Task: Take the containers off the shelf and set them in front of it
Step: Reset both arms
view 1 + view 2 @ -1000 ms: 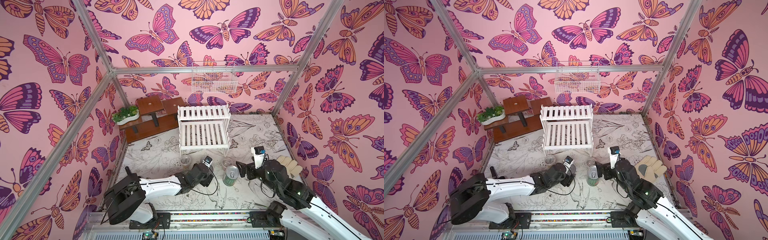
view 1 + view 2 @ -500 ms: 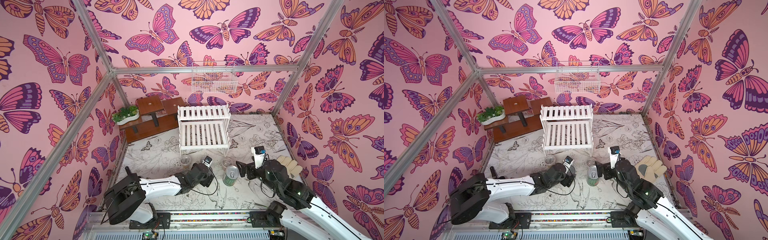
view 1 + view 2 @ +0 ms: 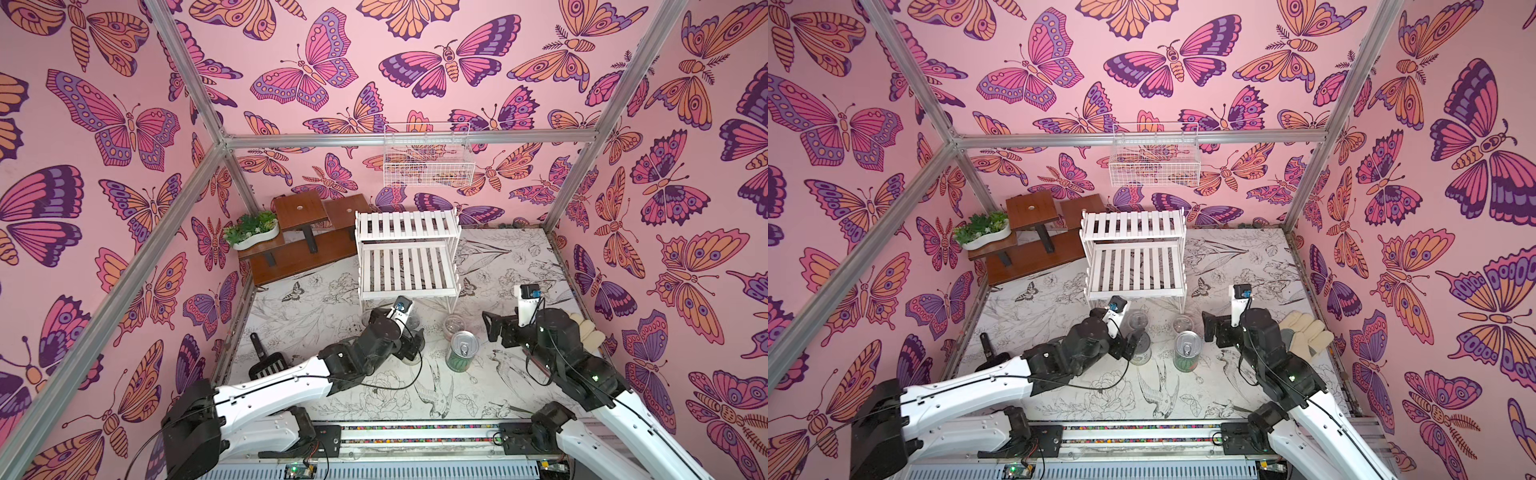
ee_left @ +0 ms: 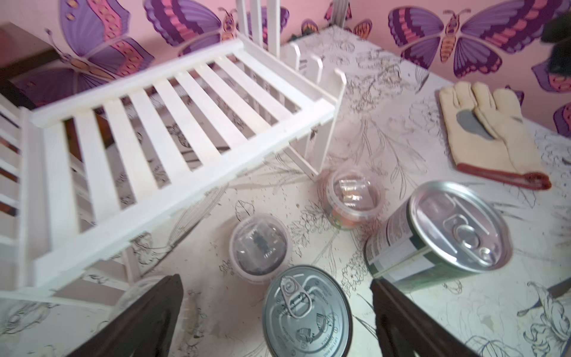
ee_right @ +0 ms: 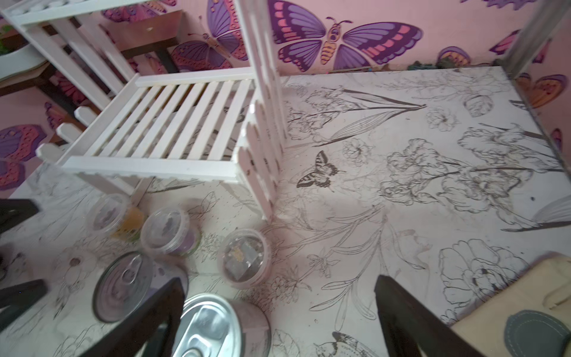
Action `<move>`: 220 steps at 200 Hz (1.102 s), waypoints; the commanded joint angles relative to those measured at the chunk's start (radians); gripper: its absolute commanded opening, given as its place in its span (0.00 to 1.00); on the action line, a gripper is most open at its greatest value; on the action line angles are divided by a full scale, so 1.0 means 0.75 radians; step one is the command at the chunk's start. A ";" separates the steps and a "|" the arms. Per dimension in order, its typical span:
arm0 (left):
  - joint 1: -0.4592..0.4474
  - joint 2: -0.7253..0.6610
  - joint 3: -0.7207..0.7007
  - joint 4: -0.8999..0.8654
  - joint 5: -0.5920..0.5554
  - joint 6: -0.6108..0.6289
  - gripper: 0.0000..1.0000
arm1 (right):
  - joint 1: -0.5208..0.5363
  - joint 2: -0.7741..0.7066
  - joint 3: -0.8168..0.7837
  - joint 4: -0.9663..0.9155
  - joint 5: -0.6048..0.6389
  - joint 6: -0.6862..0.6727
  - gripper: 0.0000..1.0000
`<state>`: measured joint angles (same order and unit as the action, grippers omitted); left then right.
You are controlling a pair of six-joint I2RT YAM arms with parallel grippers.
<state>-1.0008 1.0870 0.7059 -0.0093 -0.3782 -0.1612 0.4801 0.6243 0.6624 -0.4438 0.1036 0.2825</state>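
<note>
The left tool [image 4: 275,281] gapes wide above a pull-tab can [image 4: 306,312] without gripping it; the right tool [image 5: 278,279] gapes, empty.

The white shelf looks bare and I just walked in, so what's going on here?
Both tiers of the shelf are bare. On the table in front of it stand a yellow cup, a dark cup, an orange-red cup and two cans. The left gripper hangs open over one pull-tab can, its fingers clear of it. The right gripper is open and empty near the second can. The unloading looks done.
</note>
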 commanded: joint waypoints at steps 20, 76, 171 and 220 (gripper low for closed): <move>0.238 -0.237 0.022 -0.256 -0.055 0.059 1.00 | -0.318 0.092 0.053 0.087 -0.208 -0.071 0.99; 0.664 -0.496 -0.117 -0.299 0.046 0.074 1.00 | -0.383 0.296 -0.054 0.322 0.135 -0.134 0.99; 1.285 -0.316 -0.557 0.561 0.227 0.081 1.00 | -0.508 0.806 -0.293 1.132 0.395 -0.256 0.99; 1.392 0.063 -0.579 0.933 0.312 0.048 0.99 | -0.508 0.951 -0.321 1.378 0.382 -0.330 0.99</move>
<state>0.0246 1.0378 0.2951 0.4797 -0.2047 -0.1135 0.1043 1.3025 0.4248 0.4664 0.3824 0.0769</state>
